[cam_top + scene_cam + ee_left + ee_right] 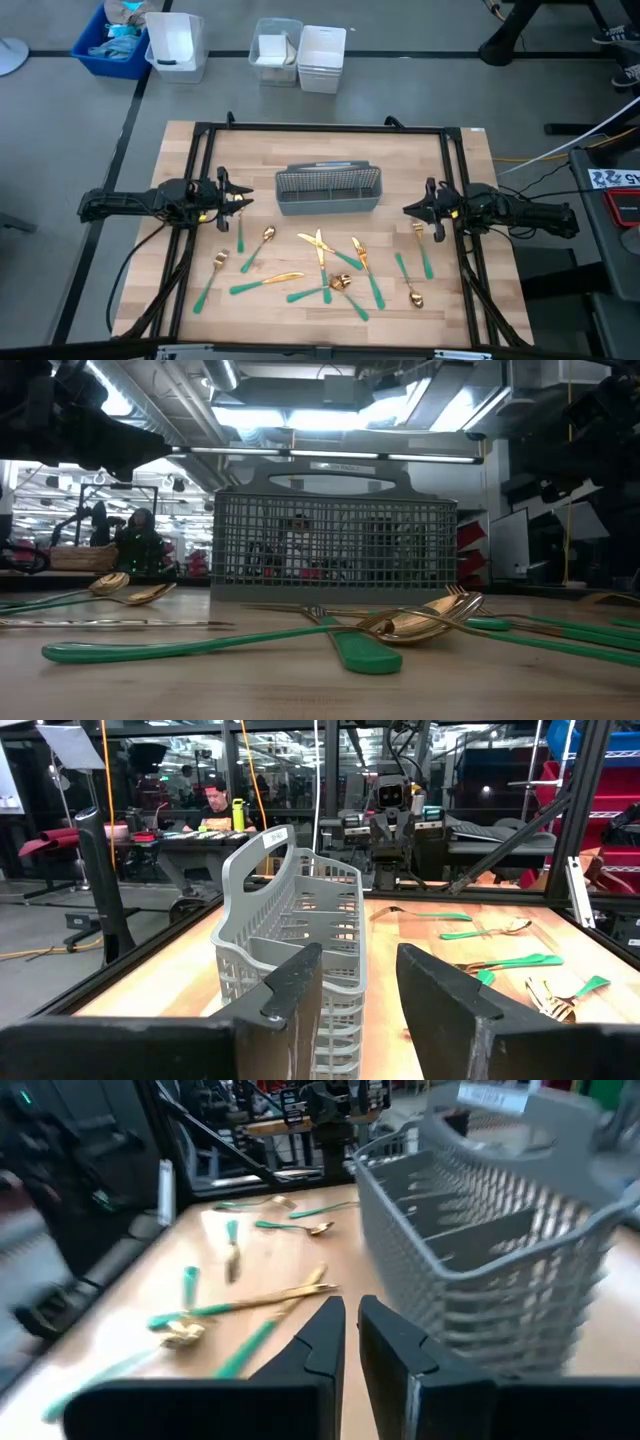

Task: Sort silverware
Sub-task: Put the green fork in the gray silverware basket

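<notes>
The silverware (330,270), gold-headed forks, spoons and knives with teal-green handles, lies scattered flat on the wooden table's near half, also seen in the low view (200,648) and both wrist views (500,932) (250,1305). The grey mesh caddy (328,188) stands upright at the table's middle, beyond the pieces. My left gripper (240,198) (360,960) hovers left of the caddy, pointing level at it, open with nothing between its fingers. My right gripper (408,209) (352,1305) hovers right of the caddy, its fingers nearly together with nothing between them.
A black frame (320,128) runs along the table's edges. Beyond the far edge stand white bins (320,58) and a blue bin (110,45). A person (215,800) sits at a desk in the room behind. Bare wood lies beyond the caddy (320,150).
</notes>
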{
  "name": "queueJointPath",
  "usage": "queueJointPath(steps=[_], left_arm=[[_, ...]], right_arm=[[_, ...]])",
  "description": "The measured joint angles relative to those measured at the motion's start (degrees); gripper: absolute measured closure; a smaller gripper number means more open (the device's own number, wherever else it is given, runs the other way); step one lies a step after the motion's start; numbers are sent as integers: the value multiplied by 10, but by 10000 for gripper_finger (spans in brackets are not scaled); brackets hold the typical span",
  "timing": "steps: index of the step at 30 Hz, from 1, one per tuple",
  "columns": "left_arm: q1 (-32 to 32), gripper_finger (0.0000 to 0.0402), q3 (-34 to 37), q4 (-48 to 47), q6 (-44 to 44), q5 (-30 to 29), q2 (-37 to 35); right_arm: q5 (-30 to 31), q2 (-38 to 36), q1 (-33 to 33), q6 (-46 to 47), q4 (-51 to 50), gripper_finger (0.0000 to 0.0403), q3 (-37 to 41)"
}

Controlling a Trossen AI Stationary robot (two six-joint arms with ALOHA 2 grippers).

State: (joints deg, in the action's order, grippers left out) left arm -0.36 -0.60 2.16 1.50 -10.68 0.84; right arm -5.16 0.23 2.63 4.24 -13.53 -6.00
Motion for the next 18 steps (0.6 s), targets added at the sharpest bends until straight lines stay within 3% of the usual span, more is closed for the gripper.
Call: queueJointPath(steps=[4, 14, 18], left_arm=[[0, 278, 0, 0, 0, 0, 0], [0, 278, 0, 1, -17, 0, 0], [0, 278, 0, 1, -14, 0, 0]], right_arm=[[31, 0, 0, -31, 0, 366, 0], [26, 0, 0, -28, 8, 366, 0], [-13, 0, 0, 52, 71, 366, 0]])
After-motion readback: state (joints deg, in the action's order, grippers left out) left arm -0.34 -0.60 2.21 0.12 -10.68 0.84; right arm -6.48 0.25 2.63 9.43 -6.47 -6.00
